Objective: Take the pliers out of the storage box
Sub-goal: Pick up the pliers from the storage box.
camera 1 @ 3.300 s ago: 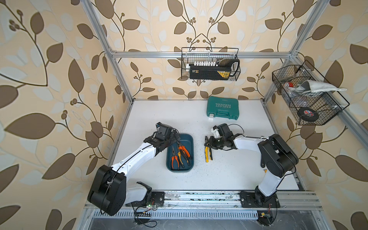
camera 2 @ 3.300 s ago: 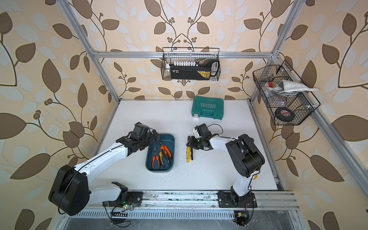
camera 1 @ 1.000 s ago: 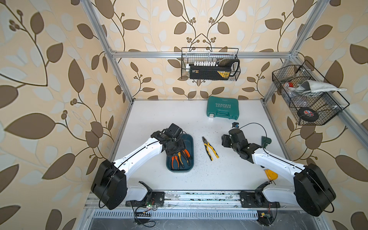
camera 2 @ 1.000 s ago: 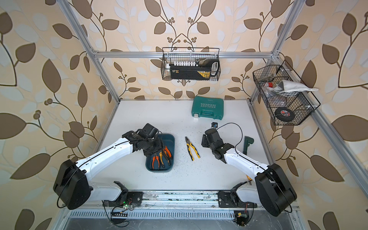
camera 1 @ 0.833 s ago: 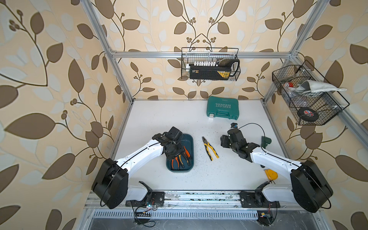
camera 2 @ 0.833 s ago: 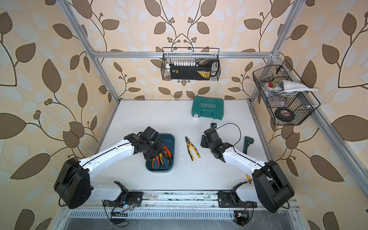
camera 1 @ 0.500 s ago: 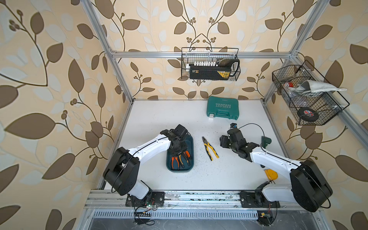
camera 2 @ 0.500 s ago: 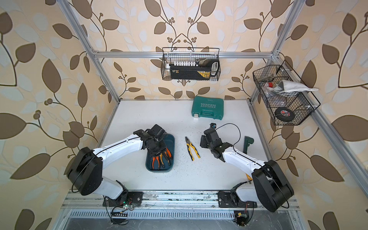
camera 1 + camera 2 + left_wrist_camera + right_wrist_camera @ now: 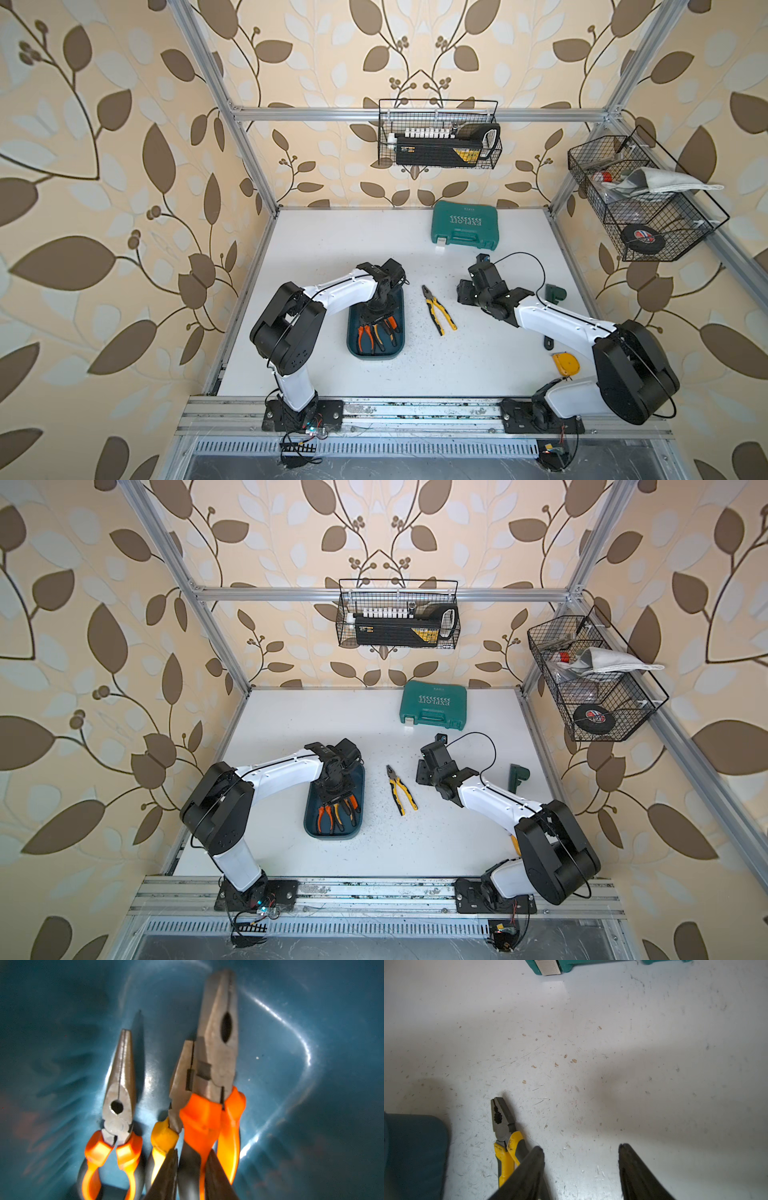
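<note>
The dark teal storage box lies on the white table with three pliers in it. In the left wrist view these are long-nosed orange-and-black pliers, yellow-orange pliers and orange-and-black combination pliers. My left gripper reaches down into the box, its fingers pinched on one handle of the combination pliers. Yellow-and-black pliers lie on the table right of the box. My right gripper hangs open just right of them, holding nothing.
A green tool case sits at the back of the table. Wire baskets hang on the back wall and right wall. A small green part and a yellow tape measure lie at the right.
My left gripper has moved from the box's left edge over the pliers, dropped in and closed on the orange-and-black handle. The right arm has lifted and moved right, its gripper opening wider.
</note>
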You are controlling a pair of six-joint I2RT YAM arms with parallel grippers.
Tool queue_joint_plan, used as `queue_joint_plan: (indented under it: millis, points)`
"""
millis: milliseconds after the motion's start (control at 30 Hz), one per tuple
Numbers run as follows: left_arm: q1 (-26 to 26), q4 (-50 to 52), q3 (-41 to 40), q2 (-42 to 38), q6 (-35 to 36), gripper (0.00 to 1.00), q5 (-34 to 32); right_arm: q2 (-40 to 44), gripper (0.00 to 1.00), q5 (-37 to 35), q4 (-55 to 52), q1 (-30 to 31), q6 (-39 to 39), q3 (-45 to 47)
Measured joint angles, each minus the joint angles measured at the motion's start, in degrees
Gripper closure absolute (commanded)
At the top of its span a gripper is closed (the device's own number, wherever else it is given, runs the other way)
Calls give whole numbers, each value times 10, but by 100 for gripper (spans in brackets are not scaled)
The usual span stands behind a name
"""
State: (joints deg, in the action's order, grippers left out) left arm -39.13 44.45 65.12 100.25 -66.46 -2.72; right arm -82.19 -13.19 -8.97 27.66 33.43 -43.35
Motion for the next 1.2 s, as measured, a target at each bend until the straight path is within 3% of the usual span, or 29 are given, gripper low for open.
queue_joint_plan:
  millis: [167, 433, 833, 967, 1200]
  points:
    - [-3, 2, 0, 0, -2, 100, -4, -6, 40, 6, -11, -1, 0, 0]
    - [-5, 1, -15, -18, 19, 100, -27, -6, 40, 10, -14, -1, 0, 0]
    - [-5, -52, -88, -181, 138, 100, -31, -4, 41, 25, -12, -1, 0, 0]
    - [-5, -85, -117, -221, 175, 100, -18, 30, 42, 82, 0, -6, -6, 1]
    - [-5, -110, -146, -307, 232, 100, 15, 99, 41, 285, 38, -12, 14, 1]
